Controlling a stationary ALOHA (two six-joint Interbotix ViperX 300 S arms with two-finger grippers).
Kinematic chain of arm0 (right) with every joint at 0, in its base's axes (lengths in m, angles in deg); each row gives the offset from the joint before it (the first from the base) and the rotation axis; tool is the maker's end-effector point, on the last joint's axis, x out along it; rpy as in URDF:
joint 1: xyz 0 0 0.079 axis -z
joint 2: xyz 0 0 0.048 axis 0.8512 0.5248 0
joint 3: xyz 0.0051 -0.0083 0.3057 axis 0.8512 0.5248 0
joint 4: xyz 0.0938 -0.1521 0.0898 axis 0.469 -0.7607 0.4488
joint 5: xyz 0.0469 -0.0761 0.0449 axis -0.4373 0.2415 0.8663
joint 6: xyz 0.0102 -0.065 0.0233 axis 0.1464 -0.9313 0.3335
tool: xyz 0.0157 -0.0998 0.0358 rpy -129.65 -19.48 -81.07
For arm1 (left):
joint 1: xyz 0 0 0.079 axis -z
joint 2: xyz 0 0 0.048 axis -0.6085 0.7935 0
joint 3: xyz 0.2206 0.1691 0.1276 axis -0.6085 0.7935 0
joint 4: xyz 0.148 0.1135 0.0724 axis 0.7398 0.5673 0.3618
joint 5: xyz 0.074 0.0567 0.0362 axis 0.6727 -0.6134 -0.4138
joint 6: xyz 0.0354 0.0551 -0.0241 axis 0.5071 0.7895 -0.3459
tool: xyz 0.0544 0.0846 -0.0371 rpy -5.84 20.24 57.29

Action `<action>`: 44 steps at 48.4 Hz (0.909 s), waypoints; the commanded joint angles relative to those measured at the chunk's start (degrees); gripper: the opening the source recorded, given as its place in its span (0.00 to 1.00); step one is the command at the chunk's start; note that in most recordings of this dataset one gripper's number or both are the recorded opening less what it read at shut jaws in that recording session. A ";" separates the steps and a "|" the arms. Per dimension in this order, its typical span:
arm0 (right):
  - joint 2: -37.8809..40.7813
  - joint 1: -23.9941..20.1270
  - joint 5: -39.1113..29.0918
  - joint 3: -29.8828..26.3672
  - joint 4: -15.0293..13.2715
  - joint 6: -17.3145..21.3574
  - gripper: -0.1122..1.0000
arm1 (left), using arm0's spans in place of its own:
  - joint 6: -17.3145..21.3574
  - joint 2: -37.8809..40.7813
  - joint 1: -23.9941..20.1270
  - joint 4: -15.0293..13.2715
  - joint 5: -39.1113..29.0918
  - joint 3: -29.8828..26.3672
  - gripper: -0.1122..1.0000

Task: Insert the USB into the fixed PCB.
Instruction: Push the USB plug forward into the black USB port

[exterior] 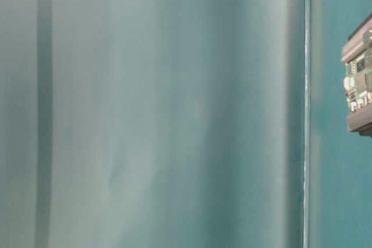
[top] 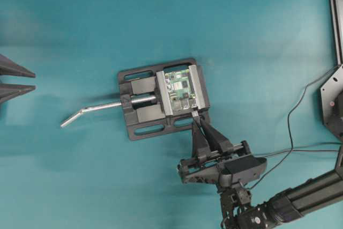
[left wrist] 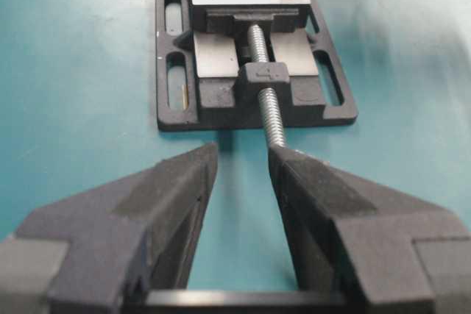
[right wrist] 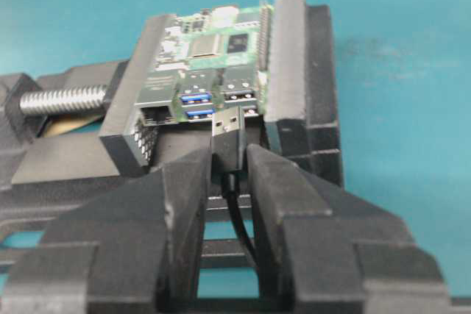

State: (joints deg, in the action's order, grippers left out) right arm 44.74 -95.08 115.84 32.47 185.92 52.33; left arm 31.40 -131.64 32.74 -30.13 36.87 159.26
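R gripper [right wrist: 229, 174] pinches the USB [right wrist: 227, 131] by its black body, metal tip poking out just short of the fixed PCB [right wrist: 213, 42], which sits clamped in the black vise [top: 140, 117]. Tip sits beside the blue ports [right wrist: 197, 105], apparently not yet lined up w/ a slot. Risk — push while offset or tilted and the tip could jam on the port rim, or the plug could slip back between the fingers. L gripper [left wrist: 241, 182] hangs about half open, empty, well apart from the board.
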 commanded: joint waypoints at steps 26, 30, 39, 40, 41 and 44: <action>-1.67 1.58 0.62 -0.44 0.18 1.14 0.28 | -0.09 0.44 0.18 0.18 0.26 -1.49 0.51; -1.67 1.85 0.62 -0.44 0.18 1.14 0.28 | -0.09 0.44 0.26 0.18 0.26 -1.49 0.51; -1.67 2.11 0.62 -0.44 0.09 1.23 0.28 | -0.09 0.44 0.18 0.18 0.26 -1.49 0.51; -1.76 2.11 0.62 -0.44 0.09 1.23 0.28 | -0.09 0.53 0.26 0.18 0.26 -1.49 0.51; -1.67 2.11 0.62 -0.44 0.09 1.32 0.28 | -0.09 0.44 0.26 0.18 0.18 -1.49 0.51; -1.76 2.20 0.62 -0.53 0.09 1.41 0.28 | -0.09 0.44 0.18 0.18 0.26 -1.49 0.51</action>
State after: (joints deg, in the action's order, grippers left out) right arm 44.82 -93.59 115.84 32.47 186.27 53.65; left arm 31.40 -131.55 32.74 -30.13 36.87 159.26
